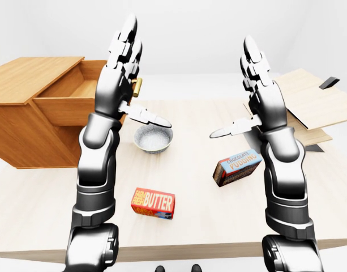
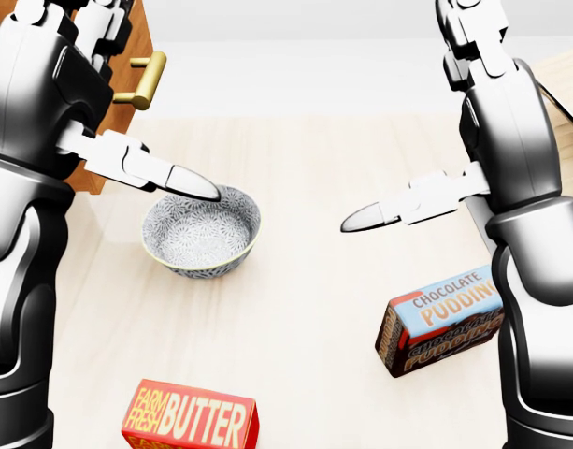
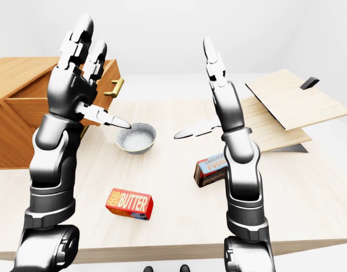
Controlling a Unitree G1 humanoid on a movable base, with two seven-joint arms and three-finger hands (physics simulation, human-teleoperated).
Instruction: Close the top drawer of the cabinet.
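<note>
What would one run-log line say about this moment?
top drawer: open | left hand: open, raised by drawer handle | right hand: open, raised, empty | bowl: untouched

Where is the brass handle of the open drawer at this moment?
In the right-eye view the brass handle is at upper left, on the top drawer of the cabinet, just right of the raised left hand and above the bowl.

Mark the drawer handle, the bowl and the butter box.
drawer handle (image 2: 146, 82), head view, brass bar.
bowl (image 2: 201, 234), head view, patterned inside.
butter box (image 1: 154, 203), left-eye view, red printed face.
</note>
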